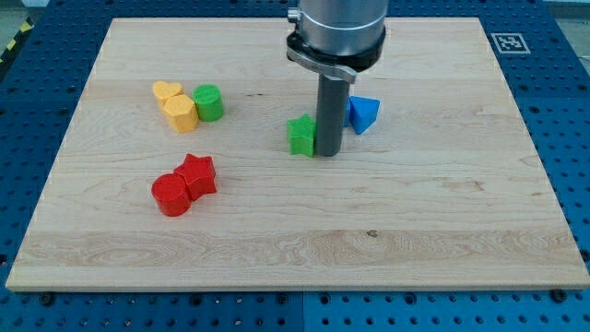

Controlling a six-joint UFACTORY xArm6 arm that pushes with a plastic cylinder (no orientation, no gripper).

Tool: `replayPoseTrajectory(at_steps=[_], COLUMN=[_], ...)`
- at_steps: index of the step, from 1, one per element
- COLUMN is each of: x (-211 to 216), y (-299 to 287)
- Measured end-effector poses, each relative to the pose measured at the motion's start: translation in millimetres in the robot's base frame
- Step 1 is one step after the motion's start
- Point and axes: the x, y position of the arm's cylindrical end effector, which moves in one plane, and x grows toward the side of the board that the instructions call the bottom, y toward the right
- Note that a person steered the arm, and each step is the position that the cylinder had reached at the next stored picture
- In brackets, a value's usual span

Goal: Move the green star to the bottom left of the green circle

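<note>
**Tip against the green star, mid-bench**

My tip (329,153) stands touching the green star (300,136) at its 3 o'clock side. I have no gripper here, only the rod, so nothing opens or closes. The blue block (362,113) sits just beyond the rod at 2 o'clock. The green circle (209,101) lies well apart at the star's 10 o'clock, touching the yellow hexagon (181,112) and near the yellow heart (166,91). The red star (197,174) and red circle (171,195) touch at the bench's (442,231) 8 o'clock.

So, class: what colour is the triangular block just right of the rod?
Blue; the single camera view shows it, beside my tip.
</note>
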Motion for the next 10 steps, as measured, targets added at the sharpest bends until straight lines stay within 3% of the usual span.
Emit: replayPoseTrajectory(at_steps=[5,8,10], x=[-42.5,-23.3,-36.6], y=[-99.0,-121.6,-188.4])
